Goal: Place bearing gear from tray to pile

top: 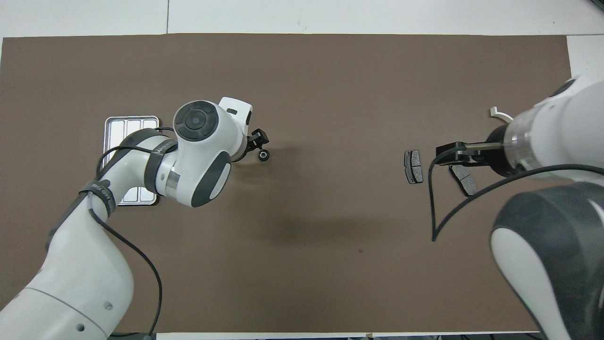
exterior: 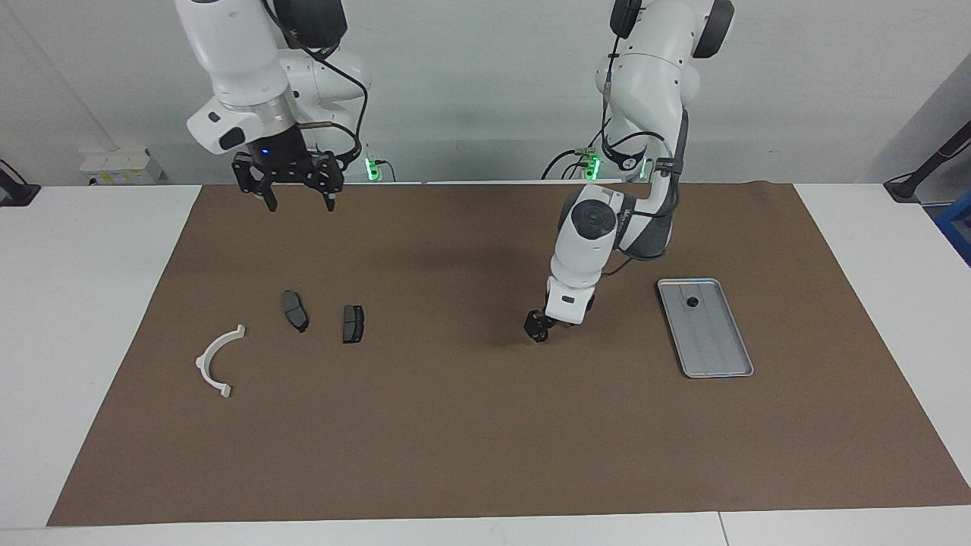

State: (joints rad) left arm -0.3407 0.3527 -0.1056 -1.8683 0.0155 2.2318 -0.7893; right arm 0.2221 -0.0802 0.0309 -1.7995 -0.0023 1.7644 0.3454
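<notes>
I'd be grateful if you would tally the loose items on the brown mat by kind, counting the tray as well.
Metal tray: 1
Dark grey brake pads: 2
White half-ring bracket: 1
Small black round parts: 2 (one on the tray, one out on the brown mat)
Total: 6

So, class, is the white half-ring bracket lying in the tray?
No: the white bracket lies on the brown mat toward the right arm's end, while the tray sits toward the left arm's end.
</notes>
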